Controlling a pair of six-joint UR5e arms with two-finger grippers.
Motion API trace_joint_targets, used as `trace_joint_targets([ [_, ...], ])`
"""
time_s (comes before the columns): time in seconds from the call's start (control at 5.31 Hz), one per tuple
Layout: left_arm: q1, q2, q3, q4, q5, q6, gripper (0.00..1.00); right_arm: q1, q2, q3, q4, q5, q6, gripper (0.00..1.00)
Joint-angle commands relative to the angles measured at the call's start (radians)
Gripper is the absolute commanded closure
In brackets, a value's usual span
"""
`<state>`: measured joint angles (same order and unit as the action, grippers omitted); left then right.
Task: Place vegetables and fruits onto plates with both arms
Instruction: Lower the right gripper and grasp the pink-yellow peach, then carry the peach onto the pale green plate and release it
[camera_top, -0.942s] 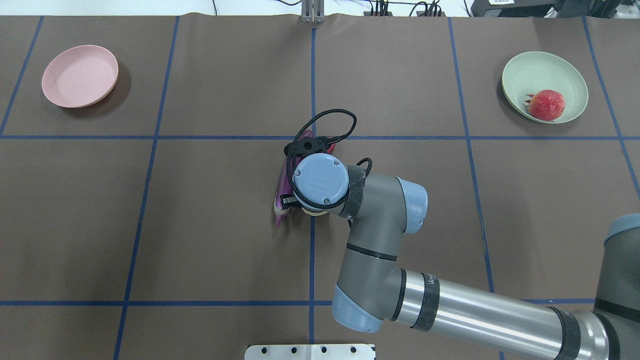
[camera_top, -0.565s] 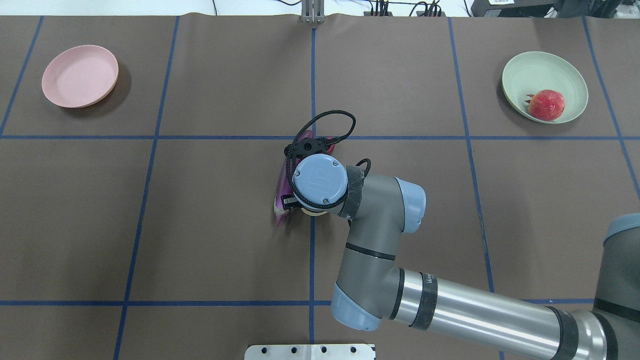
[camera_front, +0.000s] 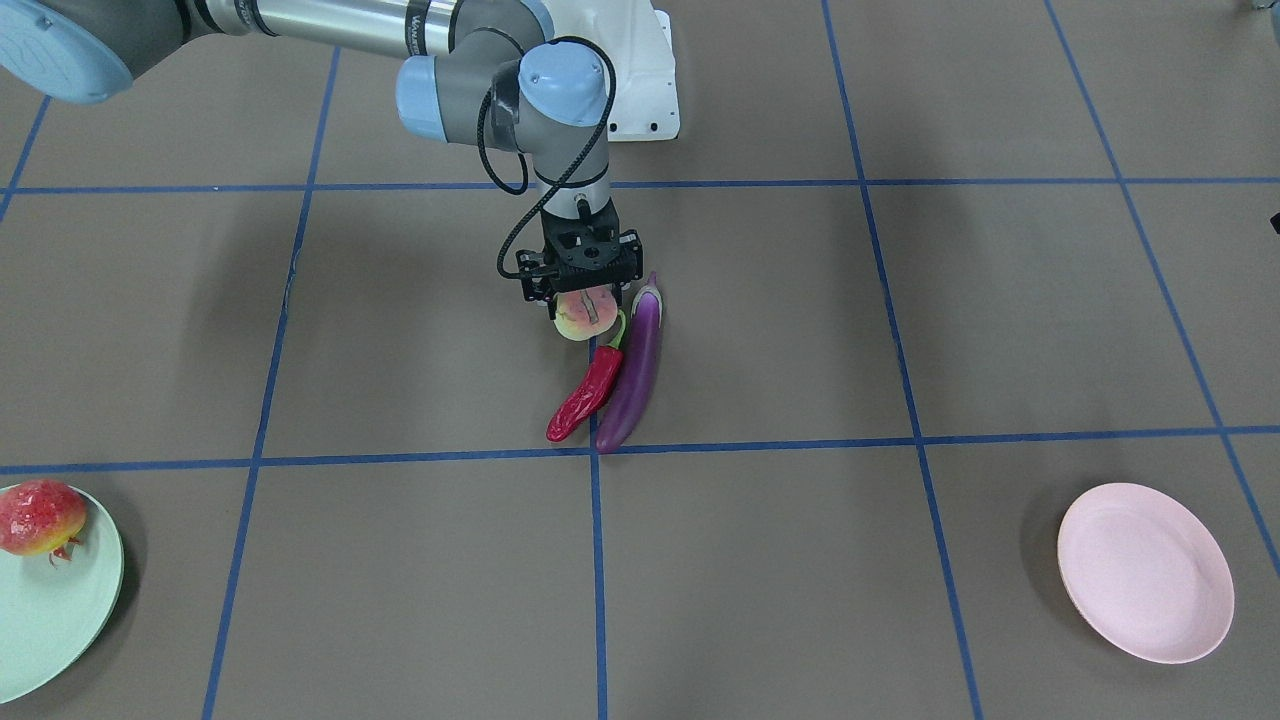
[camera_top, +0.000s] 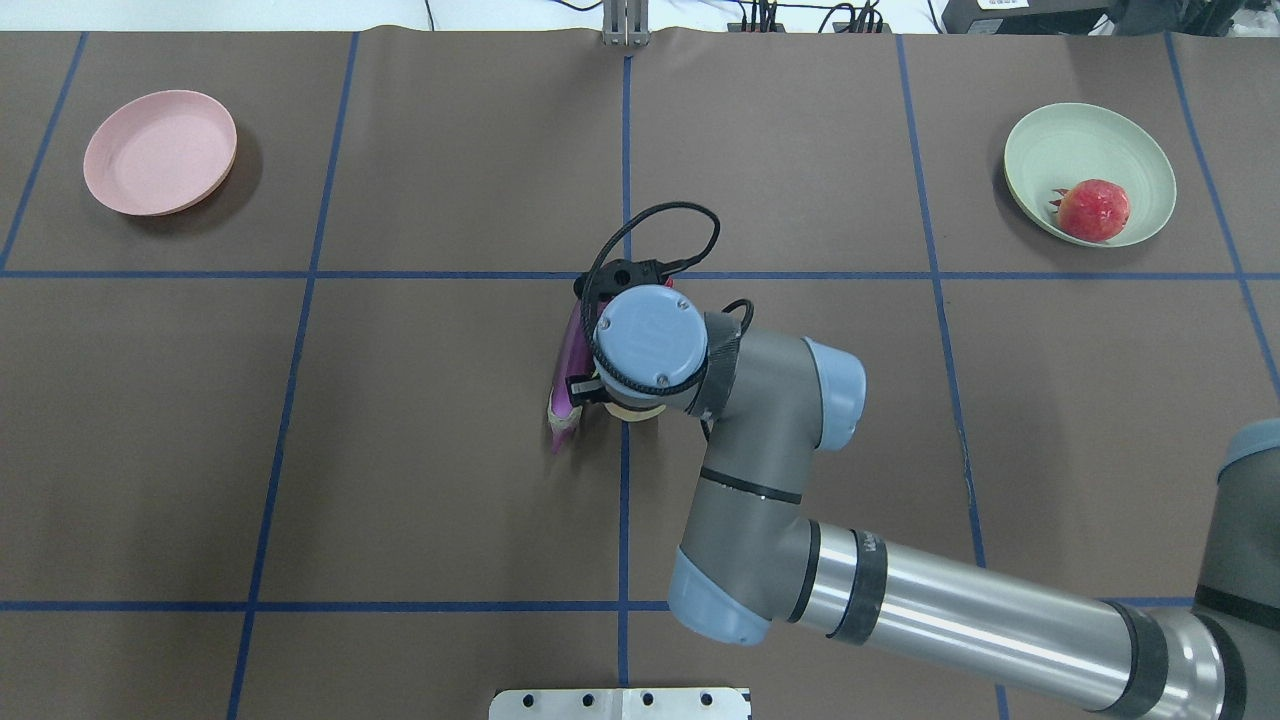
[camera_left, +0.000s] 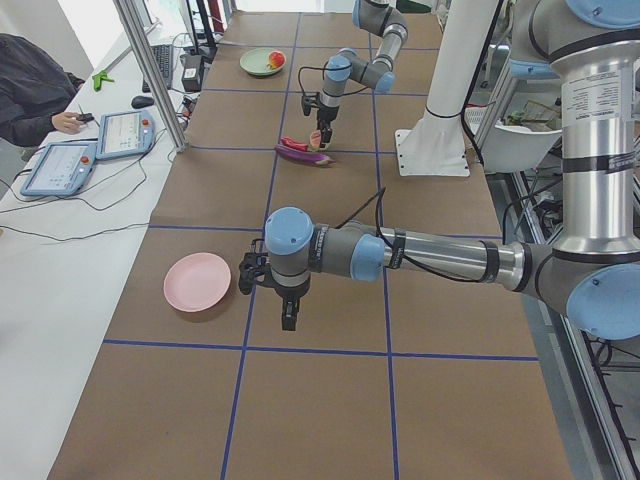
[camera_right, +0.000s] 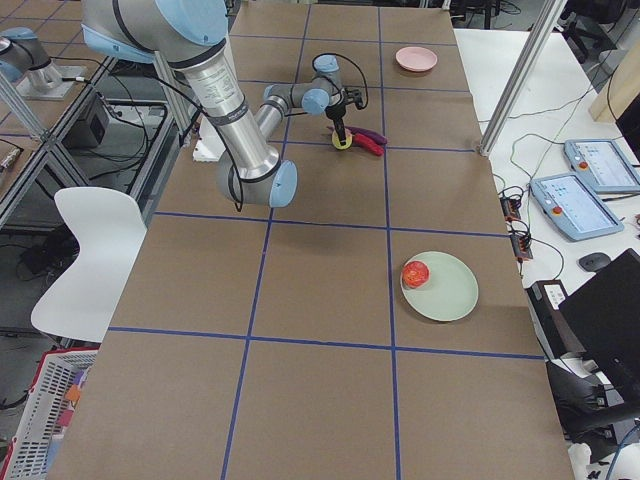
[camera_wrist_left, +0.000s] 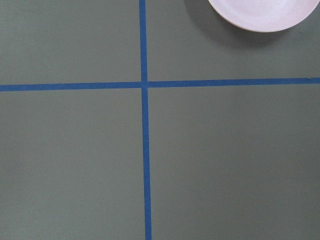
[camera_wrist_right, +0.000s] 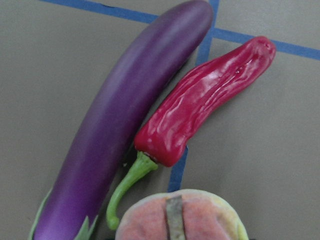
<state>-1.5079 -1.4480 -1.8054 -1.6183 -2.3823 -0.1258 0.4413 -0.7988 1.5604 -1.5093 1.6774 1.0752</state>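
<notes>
Right end effector (camera_front: 586, 302) closed about the peach (camera_front: 582, 318), crease facing the wrist camera; whether the fruit has left the tabletop (camera_front: 900, 300) cannot be told. Just beside the peach, on the side away from the robot's base, curls the green stem of the chili pepper (camera_front: 585, 395), which lies against the eggplant (camera_front: 638, 365); the eggplant's pale cap also sits close by the peach. The step in hand is judged to be lifting the peach: a straight vertical rise would best keep it from dragging the stem or nudging the cap (both vegetables could roll). Well apart from the peach, toward the robot's right, the mint green plate (camera_front: 60, 625) carries the pomegranate (camera_front: 38, 517) near its rim, leaving bare plate for a second fruit; only tape lines cross the path there. Equally far on the peach's other side lies the pink plate (camera_front: 1145, 572), and beside it hangs the left end effector (camera_left: 288, 316), its opening not discernible.
</notes>
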Motion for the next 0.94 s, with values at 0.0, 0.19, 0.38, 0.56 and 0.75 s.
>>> trace_joint_targets([
  [0.0, 0.0, 0.0, 0.0, -0.002, 0.0, 0.0, 0.0, 0.177, -0.052, 0.035, -0.026, 0.102, -0.155, 1.0],
  [0.19, 0.0, 0.0, -0.002, -0.002, 0.0, 0.0, 0.0, 0.263, -0.122, 0.027, 0.031, 0.114, -0.241, 1.0],
  [0.38, 0.0, -0.002, -0.002, -0.002, 0.0, 0.0, 0.0, 0.41, -0.195, -0.027, 0.132, 0.256, -0.382, 1.0],
  [0.56, 0.0, -0.003, -0.002, -0.002, 0.0, 0.0, 0.0, 0.566, -0.216, -0.168, 0.243, 0.401, -0.584, 1.0],
  [0.75, 0.0, -0.002, -0.002, -0.002, 0.0, 0.0, 0.0, 0.644, -0.22, -0.377, 0.402, 0.442, -0.694, 1.0],
])
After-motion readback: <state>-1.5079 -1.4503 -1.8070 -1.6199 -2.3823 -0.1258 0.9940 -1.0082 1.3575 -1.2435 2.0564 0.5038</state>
